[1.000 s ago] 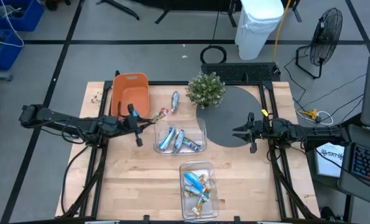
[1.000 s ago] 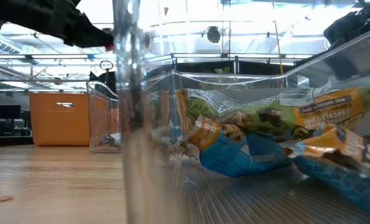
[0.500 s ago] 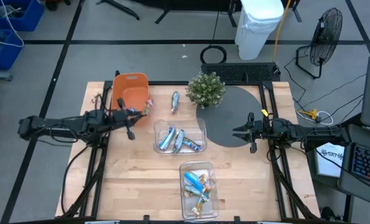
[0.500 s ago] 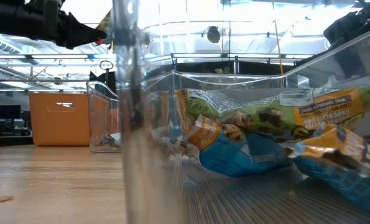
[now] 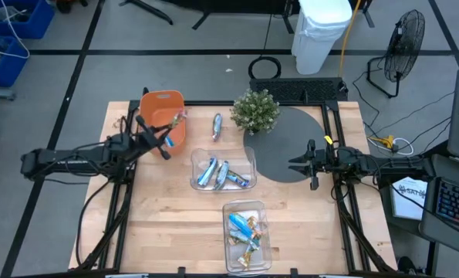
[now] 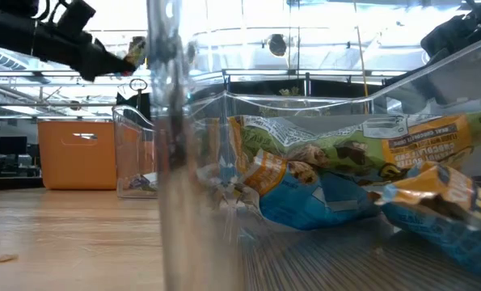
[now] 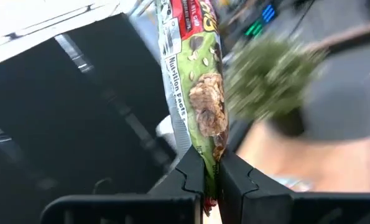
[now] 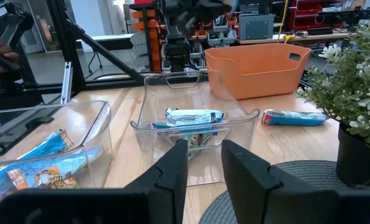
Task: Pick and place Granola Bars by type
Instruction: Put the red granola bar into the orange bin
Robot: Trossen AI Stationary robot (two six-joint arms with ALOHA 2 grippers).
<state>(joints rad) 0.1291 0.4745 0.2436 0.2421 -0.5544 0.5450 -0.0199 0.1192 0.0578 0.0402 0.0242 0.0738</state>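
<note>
High view: left gripper, clamped on a green-and-red granola bar, has swung from the clear bin to above the orange bin | drop likely next | right gripper idle above dark mat's edge, fingers parted, seemingly empty.

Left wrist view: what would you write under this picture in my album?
The left gripper pinches a green and red granola bar by its end between shut fingers.

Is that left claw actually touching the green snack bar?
Touching: the left wrist view shows the left gripper shut on the green granola bar, pinching its end.
</note>
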